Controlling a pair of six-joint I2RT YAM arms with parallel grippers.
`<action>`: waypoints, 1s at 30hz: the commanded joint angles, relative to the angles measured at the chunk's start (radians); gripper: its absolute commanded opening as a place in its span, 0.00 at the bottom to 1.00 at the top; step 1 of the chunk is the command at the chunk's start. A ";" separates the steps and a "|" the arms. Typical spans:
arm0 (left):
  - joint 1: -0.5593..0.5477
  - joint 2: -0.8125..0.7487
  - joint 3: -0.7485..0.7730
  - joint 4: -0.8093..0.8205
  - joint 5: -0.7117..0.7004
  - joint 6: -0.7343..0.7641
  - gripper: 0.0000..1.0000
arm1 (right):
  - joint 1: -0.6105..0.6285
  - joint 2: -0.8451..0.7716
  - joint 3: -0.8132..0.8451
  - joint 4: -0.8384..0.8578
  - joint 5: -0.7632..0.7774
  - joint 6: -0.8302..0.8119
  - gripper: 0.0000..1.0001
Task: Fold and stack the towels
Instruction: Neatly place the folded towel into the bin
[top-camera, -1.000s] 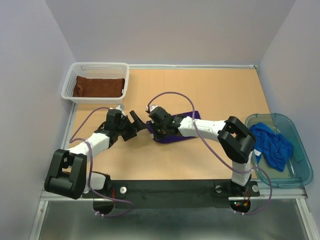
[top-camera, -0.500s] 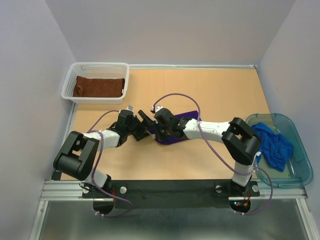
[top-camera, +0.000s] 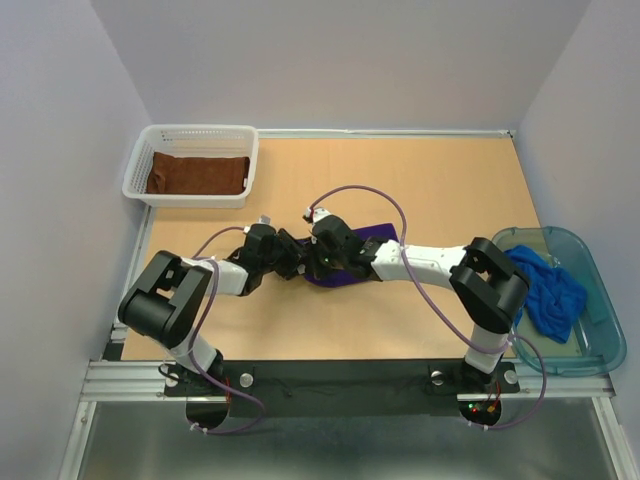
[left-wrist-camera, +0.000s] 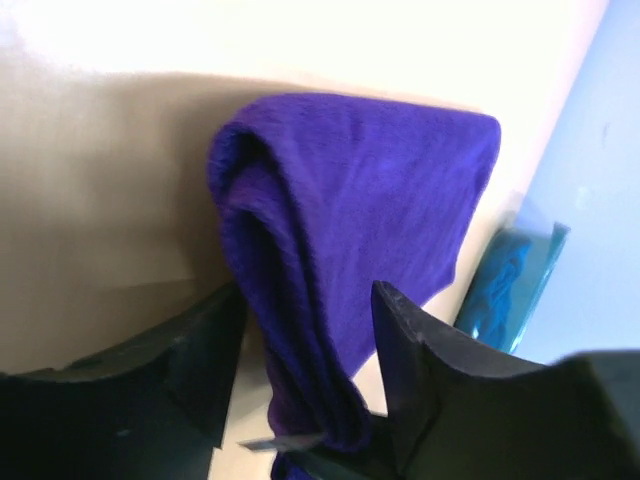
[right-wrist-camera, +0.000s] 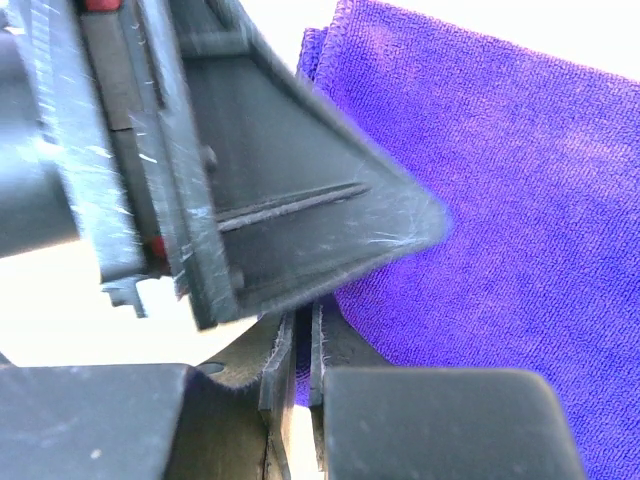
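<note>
Operator: Purple towel (top-camera: 383, 233) — location?
Tech: Middle of table (top-camera: 450, 180), folded. L gripper (left-wrist-camera: 305, 300) jaws spread, straddling its folded edge.
Operator: R gripper (right-wrist-camera: 295, 335)?
Tech: Fingers pressed together, pinching a thin bit of same towel. Rust-brown towel (top-camera: 197, 174) in white basket (top-camera: 190, 130) — blue towel (top-camera: 545, 290) in teal bin (top-camera: 602, 305).

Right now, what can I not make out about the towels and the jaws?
- Top view: both wrists cover most of the dark purple terry-cloth towel, hiding its folds.
- Left wrist view: the bottom edge cuts off its lower end; whether the left jaws press it is unclear.
- Right wrist view: a grey scratched wedge-shaped part blocks its left side.
- Top view: the crumpled bright blue towel is too small to show corners.
</note>
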 joint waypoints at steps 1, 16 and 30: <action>-0.011 0.025 -0.009 -0.036 -0.035 0.025 0.44 | -0.002 -0.036 -0.021 0.070 -0.013 0.018 0.01; 0.007 0.054 0.330 -0.445 -0.153 0.415 0.00 | -0.003 -0.212 -0.108 0.054 0.083 -0.054 0.91; 0.246 0.236 0.985 -0.950 -0.192 0.832 0.00 | -0.003 -0.603 -0.357 -0.166 0.110 -0.027 0.99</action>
